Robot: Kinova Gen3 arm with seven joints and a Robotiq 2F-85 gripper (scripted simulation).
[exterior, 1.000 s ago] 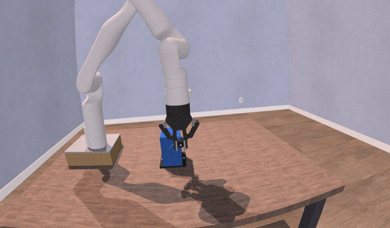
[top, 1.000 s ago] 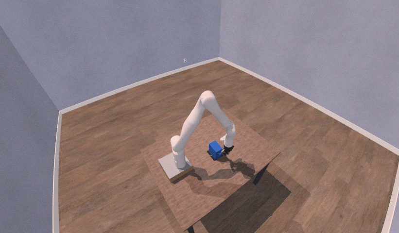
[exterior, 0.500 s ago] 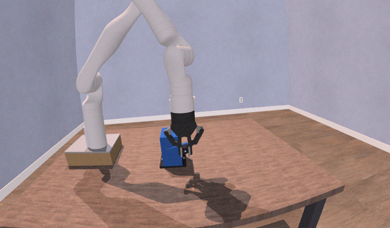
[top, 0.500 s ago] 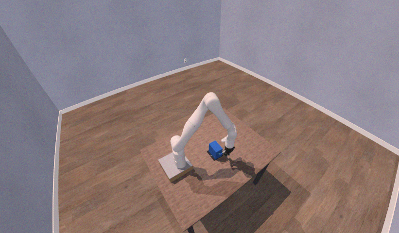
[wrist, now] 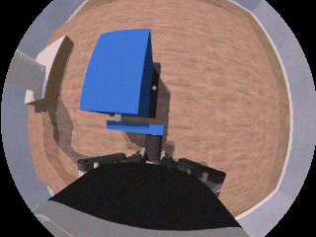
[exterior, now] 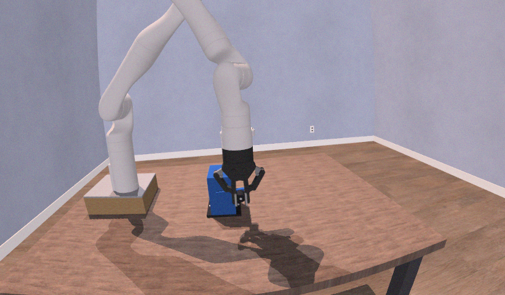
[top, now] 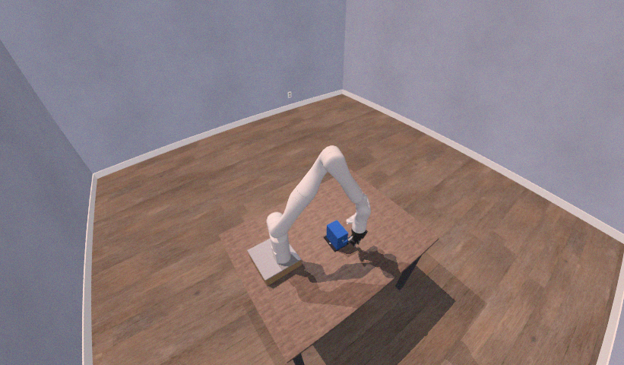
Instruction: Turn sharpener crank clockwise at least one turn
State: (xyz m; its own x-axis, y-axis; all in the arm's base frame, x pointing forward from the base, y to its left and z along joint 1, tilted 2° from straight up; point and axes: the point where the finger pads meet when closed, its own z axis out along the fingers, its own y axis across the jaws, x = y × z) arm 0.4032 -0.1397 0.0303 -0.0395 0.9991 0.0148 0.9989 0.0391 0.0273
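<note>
The blue pencil sharpener [exterior: 220, 194] stands on its dark base on the wooden table; it also shows in the top view [top: 337, 233] and in the wrist view [wrist: 120, 73]. Its blue crank arm [wrist: 136, 128] sticks out sideways from the end facing me. My gripper [exterior: 241, 199] points straight down at the sharpener's right side and is shut on the dark crank knob [wrist: 153, 149], about level with and to the right of the crank's axis. In the top view my gripper [top: 354, 239] sits right beside the box. The knob is mostly hidden by my fingers.
The arm's base block [exterior: 121, 197] stands at the table's left rear. The table's front right edge [exterior: 393, 256] drops off to the floor. Walls stand well away.
</note>
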